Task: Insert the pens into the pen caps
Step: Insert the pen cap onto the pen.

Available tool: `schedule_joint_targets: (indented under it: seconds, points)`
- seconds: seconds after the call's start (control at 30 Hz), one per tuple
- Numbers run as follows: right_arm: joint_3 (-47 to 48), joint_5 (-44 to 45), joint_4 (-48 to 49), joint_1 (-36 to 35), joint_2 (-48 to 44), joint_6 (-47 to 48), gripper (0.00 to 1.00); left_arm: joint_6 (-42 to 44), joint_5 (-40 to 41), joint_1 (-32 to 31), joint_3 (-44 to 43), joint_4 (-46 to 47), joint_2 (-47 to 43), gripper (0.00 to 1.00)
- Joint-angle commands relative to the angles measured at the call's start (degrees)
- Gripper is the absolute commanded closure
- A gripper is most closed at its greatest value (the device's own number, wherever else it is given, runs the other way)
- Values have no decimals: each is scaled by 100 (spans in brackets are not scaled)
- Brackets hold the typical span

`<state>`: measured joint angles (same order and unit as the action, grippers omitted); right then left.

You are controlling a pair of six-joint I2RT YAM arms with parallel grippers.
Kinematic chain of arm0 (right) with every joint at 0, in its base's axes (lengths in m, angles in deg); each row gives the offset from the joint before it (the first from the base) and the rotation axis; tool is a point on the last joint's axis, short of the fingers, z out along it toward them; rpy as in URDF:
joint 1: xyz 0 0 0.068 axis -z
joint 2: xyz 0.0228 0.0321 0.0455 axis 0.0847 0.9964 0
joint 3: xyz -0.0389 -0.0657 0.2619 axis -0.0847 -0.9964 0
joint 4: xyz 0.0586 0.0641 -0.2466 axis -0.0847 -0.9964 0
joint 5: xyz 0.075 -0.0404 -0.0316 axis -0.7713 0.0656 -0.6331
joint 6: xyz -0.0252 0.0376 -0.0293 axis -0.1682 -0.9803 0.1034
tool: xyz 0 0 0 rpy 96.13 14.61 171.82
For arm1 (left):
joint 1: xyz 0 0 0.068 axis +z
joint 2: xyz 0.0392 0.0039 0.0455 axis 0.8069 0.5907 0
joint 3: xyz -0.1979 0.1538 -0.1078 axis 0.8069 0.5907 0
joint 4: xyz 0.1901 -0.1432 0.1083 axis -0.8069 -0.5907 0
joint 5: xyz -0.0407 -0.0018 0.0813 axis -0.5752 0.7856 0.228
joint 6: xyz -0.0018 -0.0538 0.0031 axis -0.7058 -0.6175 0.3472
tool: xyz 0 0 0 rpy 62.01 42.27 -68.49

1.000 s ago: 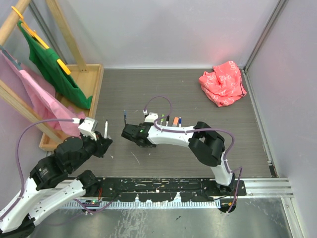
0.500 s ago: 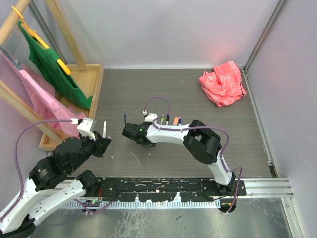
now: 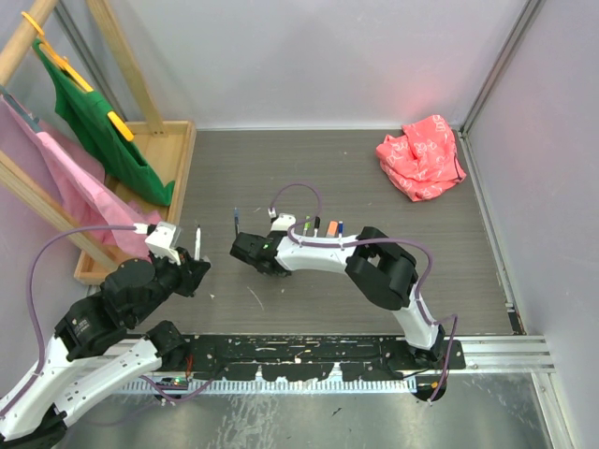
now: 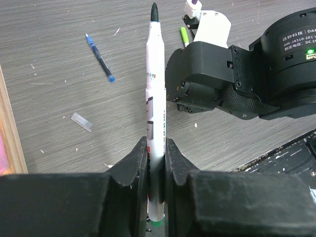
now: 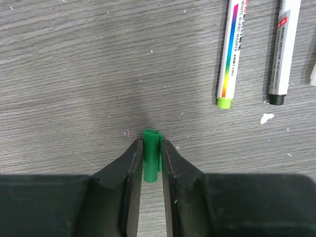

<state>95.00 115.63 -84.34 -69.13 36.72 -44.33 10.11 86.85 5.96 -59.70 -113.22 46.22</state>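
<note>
Both arms, the left arm point(image 3: 112, 313) and the right arm point(image 3: 323, 254), pair white shell links with rounded black joint housings. A purple cable point(image 3: 65, 238) loops off the left arm and another purple cable point(image 3: 299, 185) off the right. A white box-shaped mount point(image 3: 164, 238) tops the left wrist. The jaws are matte black wedges. A round black motor housing point(image 4: 289, 64) carries white printed lettering and a lit green dot point(image 4: 310, 51), and small screws point(image 4: 238, 84) stud the black block beside it.

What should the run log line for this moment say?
left gripper: shut on white pen | right gripper: shut on green cap | pen and cap: apart, not yet joined | on table: lime-ended pen
</note>
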Motion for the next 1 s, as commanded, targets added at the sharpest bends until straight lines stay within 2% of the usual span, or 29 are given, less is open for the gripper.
schedule_joint_targets:
  seconds: [0.0, 0.17, 0.37, 0.53, 0.8, 0.97]
  points:
    - [-135, 8, -140, 20, -72, -85, 78, -15, -61, 23, -61, 153, 50, 100]
    - [-295, 106, -198, 20, -340, -194, 87, -10, -157, 27, -55, 182, 113, 100]
    - [-772, 267, 62, 21, -1108, -173, 99, 36, -458, 25, -13, 310, 87, 100]
    - [-1550, 239, 818, 20, -2087, 104, 100, 85, -732, 21, 20, 433, 96, 100]
    - [-2978, 233, 2380, 20, -4023, 451, 100, 257, -1736, 24, 94, 889, 221, 100]
    - [-3762, 68, 3656, 20, -5352, 1146, 100, 422, -2264, 23, 136, 1308, 284, 100]
